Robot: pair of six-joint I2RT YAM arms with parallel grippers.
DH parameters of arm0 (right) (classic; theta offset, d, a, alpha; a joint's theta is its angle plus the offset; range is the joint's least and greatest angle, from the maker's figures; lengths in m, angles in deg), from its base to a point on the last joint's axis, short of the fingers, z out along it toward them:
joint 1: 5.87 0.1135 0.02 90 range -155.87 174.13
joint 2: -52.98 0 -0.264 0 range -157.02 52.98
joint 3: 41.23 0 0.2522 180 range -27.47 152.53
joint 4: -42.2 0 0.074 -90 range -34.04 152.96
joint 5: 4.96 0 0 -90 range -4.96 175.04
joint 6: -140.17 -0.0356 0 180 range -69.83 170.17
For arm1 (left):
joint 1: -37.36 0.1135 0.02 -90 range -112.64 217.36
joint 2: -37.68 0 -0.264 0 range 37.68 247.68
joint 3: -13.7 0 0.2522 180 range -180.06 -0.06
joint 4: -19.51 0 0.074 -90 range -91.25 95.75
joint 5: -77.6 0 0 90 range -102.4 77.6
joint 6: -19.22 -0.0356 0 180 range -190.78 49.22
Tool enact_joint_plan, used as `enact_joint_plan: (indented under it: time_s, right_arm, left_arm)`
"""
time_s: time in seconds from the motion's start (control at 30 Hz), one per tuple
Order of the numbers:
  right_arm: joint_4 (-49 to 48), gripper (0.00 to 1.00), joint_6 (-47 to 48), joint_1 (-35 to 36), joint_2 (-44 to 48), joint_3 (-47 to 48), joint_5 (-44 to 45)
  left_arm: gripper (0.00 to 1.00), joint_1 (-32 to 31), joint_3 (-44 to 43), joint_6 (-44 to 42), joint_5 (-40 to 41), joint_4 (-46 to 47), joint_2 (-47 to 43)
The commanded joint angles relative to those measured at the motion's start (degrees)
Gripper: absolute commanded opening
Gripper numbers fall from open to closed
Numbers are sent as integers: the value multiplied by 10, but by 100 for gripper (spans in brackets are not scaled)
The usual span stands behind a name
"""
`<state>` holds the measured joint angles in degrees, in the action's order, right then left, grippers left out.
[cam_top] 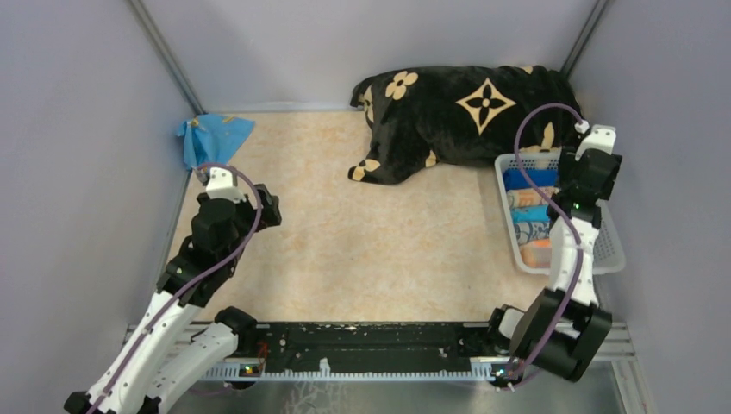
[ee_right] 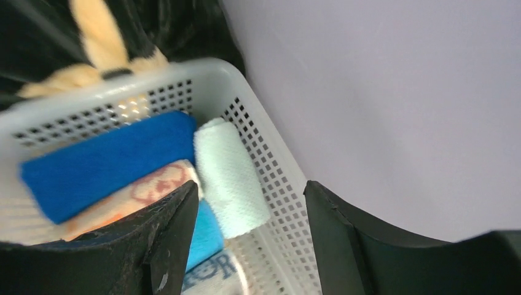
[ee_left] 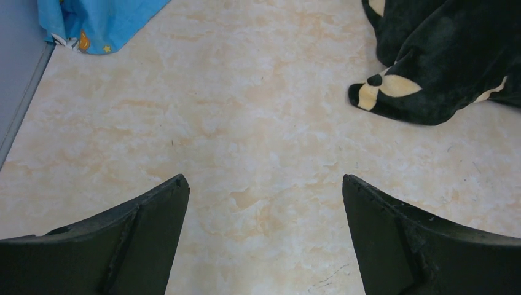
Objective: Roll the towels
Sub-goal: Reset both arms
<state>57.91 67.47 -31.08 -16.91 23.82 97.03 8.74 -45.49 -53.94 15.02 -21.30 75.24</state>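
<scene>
Several rolled towels lie in a white perforated basket [cam_top: 614, 259] at the right wall. In the right wrist view I see a mint green roll [ee_right: 230, 178] against the basket wall [ee_right: 276, 184]. Beside it lie a dark blue roll [ee_right: 104, 163], an orange-printed roll [ee_right: 135, 196] and a grey-blue patterned one [ee_right: 212, 273]. My right gripper [ee_right: 250, 184] hangs over the basket's far end, open, its fingers clear of the mint roll below. My left gripper [ee_left: 264, 178] stands wide open above bare table at the left [cam_top: 259, 207], holding nothing.
A big black blanket with beige flowers [cam_top: 465, 108] is heaped at the back, touching the basket's far end. A crumpled light blue cloth [cam_top: 214, 134] lies in the back left corner. Grey walls close in on both sides.
</scene>
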Motion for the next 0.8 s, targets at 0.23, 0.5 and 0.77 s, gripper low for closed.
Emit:
enact_joint_plan:
  time_s: [0.23,0.5,0.77]
  right_arm:
    - [12,75,-192,111,348,-114,-77]
    - [-25,81,-211,197,482,-200,-79]
    - [-83,86,-225,235,583,-286,-51]
  left_arm:
    - [100,0,-4,-17,18,50,-83]
    - [100,-1,16,-20,79,59,-110]
    - [100,0,48,-31,99,83,-127]
